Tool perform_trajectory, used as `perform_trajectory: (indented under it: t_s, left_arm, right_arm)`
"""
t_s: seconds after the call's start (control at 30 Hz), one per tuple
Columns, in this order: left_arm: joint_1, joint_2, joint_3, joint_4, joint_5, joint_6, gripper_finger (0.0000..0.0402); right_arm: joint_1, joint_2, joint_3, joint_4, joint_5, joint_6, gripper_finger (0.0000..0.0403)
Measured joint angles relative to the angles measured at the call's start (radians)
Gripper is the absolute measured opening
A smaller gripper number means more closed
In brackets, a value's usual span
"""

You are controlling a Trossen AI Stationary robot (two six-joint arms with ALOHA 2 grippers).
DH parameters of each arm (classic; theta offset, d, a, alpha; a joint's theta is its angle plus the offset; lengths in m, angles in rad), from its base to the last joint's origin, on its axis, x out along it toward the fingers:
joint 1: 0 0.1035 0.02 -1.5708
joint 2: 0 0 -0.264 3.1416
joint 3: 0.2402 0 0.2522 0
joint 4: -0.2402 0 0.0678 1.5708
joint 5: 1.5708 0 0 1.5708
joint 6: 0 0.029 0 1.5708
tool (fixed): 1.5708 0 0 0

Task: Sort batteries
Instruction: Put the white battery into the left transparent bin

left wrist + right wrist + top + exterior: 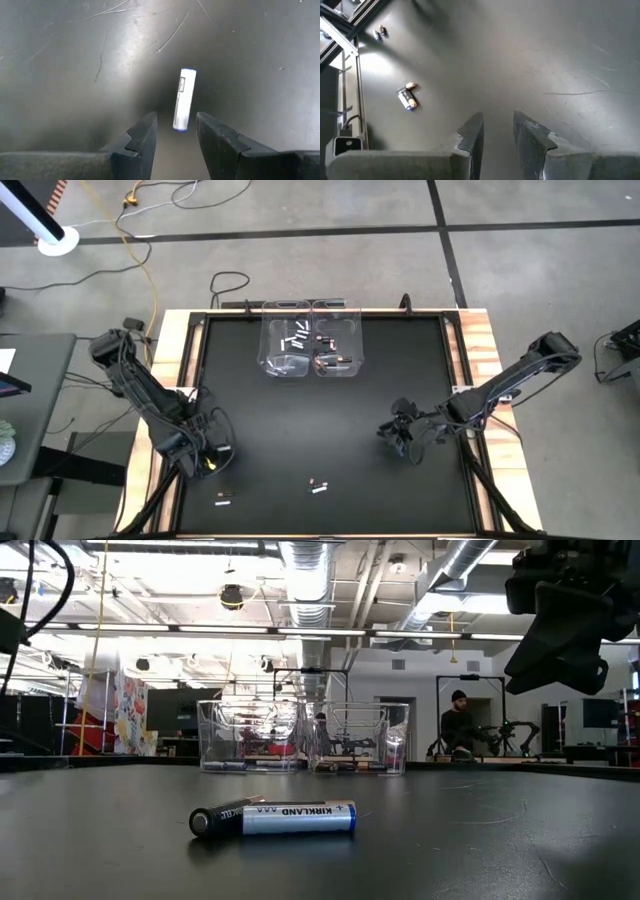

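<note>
A white battery (184, 100) with blue ends lies flat on the black counter (300, 430), its near end reaching in between the tips of the left gripper (176, 131). The jaws stand partly open and hold nothing; the battery runs lengthwise along the gap rather than across it. The likely trouble is that only its near end sits inside the jaws, so a closing pinch could squirt the round body forward or roll it away across the smooth counter, or catch it too near the end and let it tilt out on the lift.

Other batteries wait near the counter's front edge: a white Kirkland AAA (298, 817) touching a dark one (215, 819), and a further pair (225, 500) toward the left corner. A careless sweep of the arm could scatter them.

Two clear bins (310, 340) at the far side already hold sorted batteries. The right gripper (405, 442) hovers above bare counter, jaws partly open and empty.
</note>
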Motion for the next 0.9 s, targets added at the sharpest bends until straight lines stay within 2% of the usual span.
perform_trajectory:
  t_s: [0.37,0.7,0.9]
  left_arm:
    - [0.062,-0.005,-0.114,0.143,0.025,0.089,0.0127]
    - [0.063,-0.003,-0.115,0.153,0.044,0.145,0.0024]
    - [0.064,-0.003,-0.115,0.152,0.045,0.123,0.0021]
  right_arm:
    - [-0.019,0.0,0.0,0.001,0.002,0.003,0.0122]
    - [-0.019,0.0,0.0,0.002,0.003,0.001,0.0122]
    - [-0.019,0.0,0.0,-0.002,0.004,-0.008,0.0122]
